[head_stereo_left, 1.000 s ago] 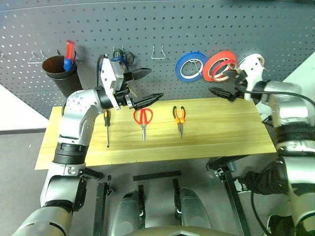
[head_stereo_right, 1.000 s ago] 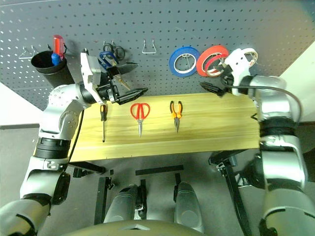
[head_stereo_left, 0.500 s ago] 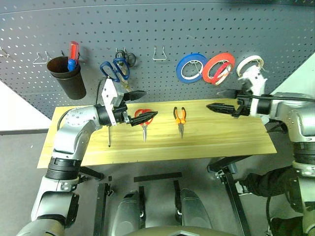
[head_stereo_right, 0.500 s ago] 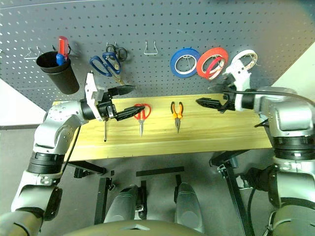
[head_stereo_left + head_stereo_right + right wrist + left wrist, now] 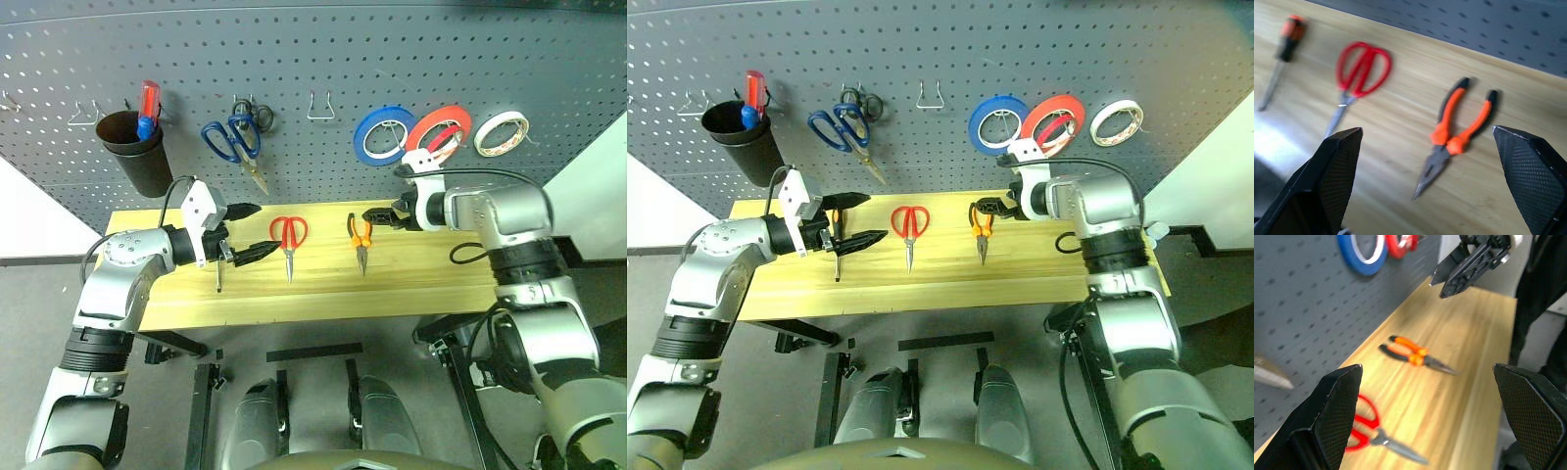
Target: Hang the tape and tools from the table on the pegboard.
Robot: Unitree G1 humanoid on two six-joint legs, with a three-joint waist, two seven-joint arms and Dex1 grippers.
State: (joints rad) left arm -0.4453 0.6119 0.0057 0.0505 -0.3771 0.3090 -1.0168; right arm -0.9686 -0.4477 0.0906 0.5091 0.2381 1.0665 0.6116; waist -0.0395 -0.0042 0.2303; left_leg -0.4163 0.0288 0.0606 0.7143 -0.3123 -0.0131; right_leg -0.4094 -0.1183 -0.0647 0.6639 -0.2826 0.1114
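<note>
On table (image 5: 441, 274): 1 red scissors (image 5: 288, 235), 1 pliers (image 5: 359, 236), 1 screwdriver (image 5: 217, 266); both grippers' fingers wide, empty.

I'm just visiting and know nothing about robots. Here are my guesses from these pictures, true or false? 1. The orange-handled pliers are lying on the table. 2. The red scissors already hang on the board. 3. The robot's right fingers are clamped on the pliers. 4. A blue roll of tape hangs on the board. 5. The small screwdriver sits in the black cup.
1. True: the pliers lie on the table.
2. False: the red scissors lie on the table; the pegboard holds blue scissors.
3. False: the right gripper is open above them, holding nothing.
4. True: the blue roll hangs there.
5. False: the small screwdriver lies on the table, by the left gripper.
</note>
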